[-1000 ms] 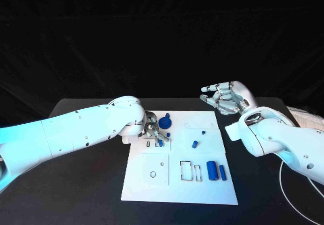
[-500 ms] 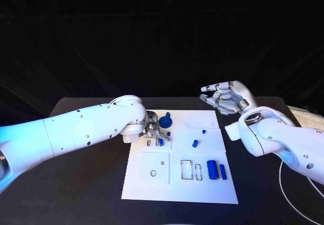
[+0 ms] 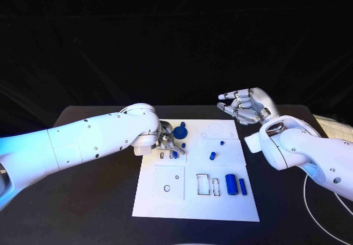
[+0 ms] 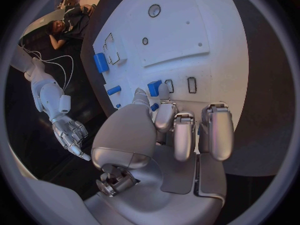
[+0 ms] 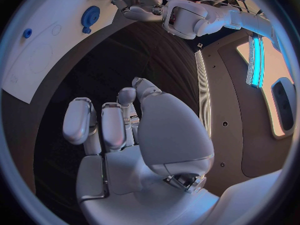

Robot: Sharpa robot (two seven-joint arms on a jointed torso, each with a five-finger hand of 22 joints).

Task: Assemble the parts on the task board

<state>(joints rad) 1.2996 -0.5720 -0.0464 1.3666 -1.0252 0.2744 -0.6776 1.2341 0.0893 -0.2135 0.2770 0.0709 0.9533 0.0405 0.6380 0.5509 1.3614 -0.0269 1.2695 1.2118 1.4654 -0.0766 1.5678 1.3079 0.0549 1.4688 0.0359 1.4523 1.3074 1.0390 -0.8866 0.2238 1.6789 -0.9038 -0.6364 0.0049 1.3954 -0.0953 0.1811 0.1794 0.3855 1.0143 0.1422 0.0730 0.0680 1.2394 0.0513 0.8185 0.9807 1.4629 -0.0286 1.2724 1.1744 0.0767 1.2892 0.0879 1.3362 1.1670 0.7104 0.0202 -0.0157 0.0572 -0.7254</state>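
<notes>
Board work: task board [image 3: 221, 204] is lying under the left hand [image 3: 166, 143], which is nearly shut and empty above a small blue part [image 4: 154, 88] beside the slots. Right hand [image 3: 246, 107] is hovering well apart, loosely curled, holding nothing. Advice: grip part first, then keep it square to slot, lowering gently.

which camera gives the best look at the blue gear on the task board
The right wrist view: the blue gear sits in plain sight near the task board's far edge, beside the left hand. The right wrist view shows it larger, with its teeth clear. I cannot make it out in the left wrist view.
</notes>
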